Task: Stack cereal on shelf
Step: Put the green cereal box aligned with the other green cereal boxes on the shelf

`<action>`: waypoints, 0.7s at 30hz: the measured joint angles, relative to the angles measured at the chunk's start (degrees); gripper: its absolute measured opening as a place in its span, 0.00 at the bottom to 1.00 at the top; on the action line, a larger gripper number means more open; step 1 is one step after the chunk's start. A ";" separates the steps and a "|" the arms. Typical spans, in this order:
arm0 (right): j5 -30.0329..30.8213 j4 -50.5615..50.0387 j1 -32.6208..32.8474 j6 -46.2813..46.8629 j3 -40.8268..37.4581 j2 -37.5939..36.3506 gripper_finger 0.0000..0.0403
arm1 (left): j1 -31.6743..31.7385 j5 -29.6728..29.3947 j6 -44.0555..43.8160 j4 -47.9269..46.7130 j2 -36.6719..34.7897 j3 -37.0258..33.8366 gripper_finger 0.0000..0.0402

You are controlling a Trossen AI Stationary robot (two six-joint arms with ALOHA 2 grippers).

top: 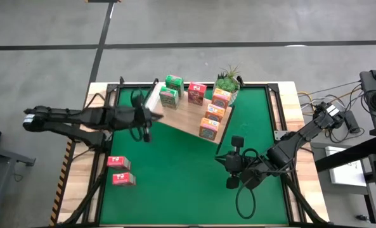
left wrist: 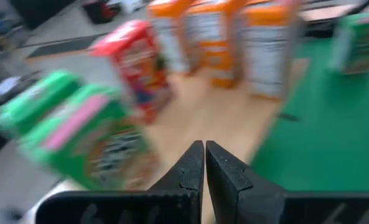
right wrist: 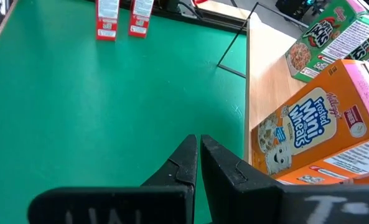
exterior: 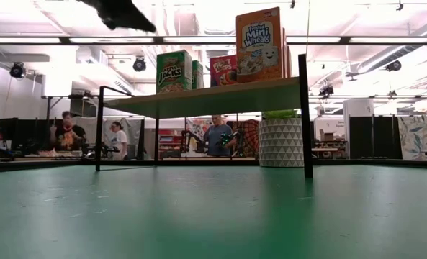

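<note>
A: Where does the cereal stand?

B: On the shelf (top: 186,117), the light-wood board that sits at a slant on the far half of the green mat (top: 175,183). 2 green boxes (top: 170,90) are at its far-left end, 1 pink-red box (top: 196,94) is beside them, and 3 orange boxes (top: 213,114) run in a line down its right edge. A potted plant (top: 226,81) is just past the orange line.

A: And the others?

B: 2 more pink-red boxes (top: 120,171) stand upright on the mat near the left edge, well apart from the shelf.

A: The left claw?

B: The left gripper (left wrist: 205,163) has its fingers pressed together and empty. It hangs over the left end of the shelf, close to the green boxes. They look blurred in the wrist view, so I cannot say if it touches one.

A: The right claw?

B: The right gripper (right wrist: 198,158) is also closed on nothing, above the mat just off the shelf's near-right corner, with an orange box close by.

A: From table height?

B: Box tops show above the board, and people are in the room beyond.
</note>
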 joint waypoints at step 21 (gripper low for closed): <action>-16.33 7.98 -0.93 14.91 0.90 0.00 0.02 | -27.86 -6.58 -5.37 7.91 6.52 0.00 0.00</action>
